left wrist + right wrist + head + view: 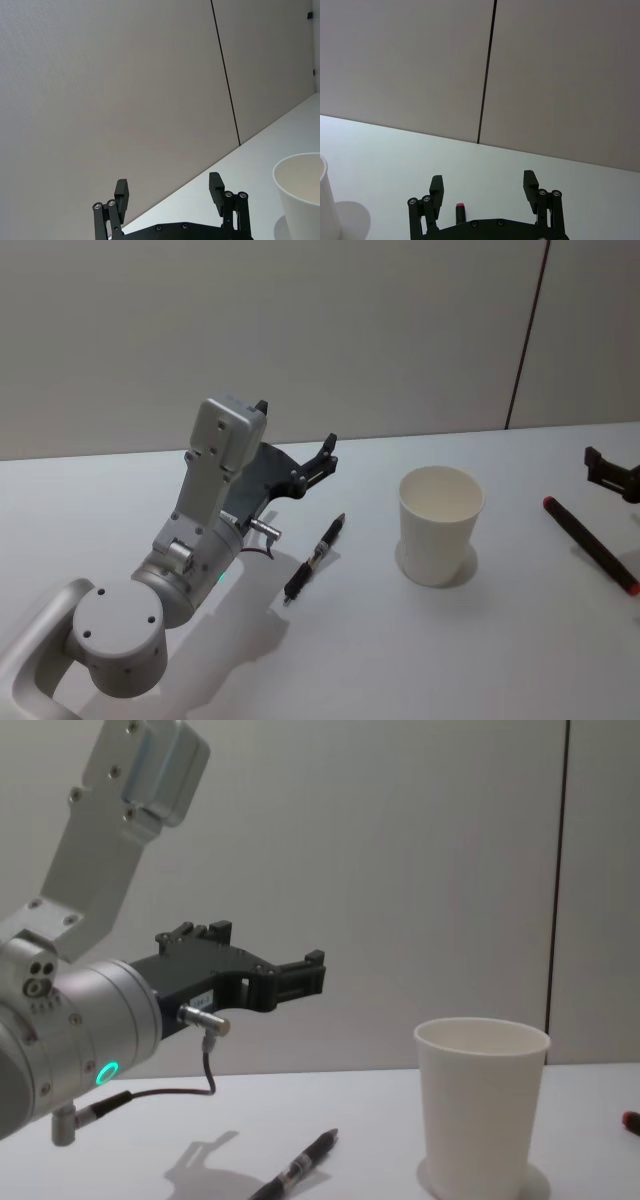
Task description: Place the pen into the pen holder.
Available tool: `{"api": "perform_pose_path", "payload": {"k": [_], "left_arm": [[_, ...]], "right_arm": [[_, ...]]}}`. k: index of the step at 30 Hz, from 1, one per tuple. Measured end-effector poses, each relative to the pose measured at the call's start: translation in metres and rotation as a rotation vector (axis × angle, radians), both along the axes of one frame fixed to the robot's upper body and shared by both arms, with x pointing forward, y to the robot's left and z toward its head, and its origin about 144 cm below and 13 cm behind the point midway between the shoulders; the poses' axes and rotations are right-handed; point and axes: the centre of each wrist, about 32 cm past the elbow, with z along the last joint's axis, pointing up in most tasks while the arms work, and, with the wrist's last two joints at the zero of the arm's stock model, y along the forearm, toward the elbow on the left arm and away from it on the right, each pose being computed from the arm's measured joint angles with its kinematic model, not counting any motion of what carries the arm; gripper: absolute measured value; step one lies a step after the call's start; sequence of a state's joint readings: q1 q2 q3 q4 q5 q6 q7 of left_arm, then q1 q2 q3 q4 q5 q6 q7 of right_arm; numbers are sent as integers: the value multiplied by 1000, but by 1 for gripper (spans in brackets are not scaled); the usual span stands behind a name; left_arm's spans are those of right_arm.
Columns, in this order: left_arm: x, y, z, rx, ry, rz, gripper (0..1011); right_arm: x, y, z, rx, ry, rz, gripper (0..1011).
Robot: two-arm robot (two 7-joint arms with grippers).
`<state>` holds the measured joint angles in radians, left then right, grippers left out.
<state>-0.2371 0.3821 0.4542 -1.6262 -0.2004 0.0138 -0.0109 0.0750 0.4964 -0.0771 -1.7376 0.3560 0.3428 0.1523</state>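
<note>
Head view: left gripper, wide open and empty, hangs at 10 o'clock of the pen, which lies at 9 o'clock of the cup. Best tilt down and straddle the barrel crosswise; right gripper idles open at 3 o'clock

A: How many pens lie on the counter?
B: Two. One black pen lies near the fingers of the left gripper, and one dark pen with red ends lies just beside the fingers of the right gripper.
A: And cups?
B: One only, the white paper pen holder, standing between the two pairs of fingers.
A: How many grippers do you count?
B: Two, each with two black fingers, so four fingers in all, and both pairs stand spread apart.
A: Counters?
B: One, white, carrying all three things.
</note>
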Motion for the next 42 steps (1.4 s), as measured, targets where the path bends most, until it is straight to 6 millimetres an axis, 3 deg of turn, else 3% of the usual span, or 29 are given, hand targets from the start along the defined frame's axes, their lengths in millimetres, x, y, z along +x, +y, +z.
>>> {"api": "perform_pose_path", "payload": {"k": [42], "left_arm": [[0,0,0,0,0,0,1001]], "right_arm": [[1,-3,0,0,9,-11,1001]]}}
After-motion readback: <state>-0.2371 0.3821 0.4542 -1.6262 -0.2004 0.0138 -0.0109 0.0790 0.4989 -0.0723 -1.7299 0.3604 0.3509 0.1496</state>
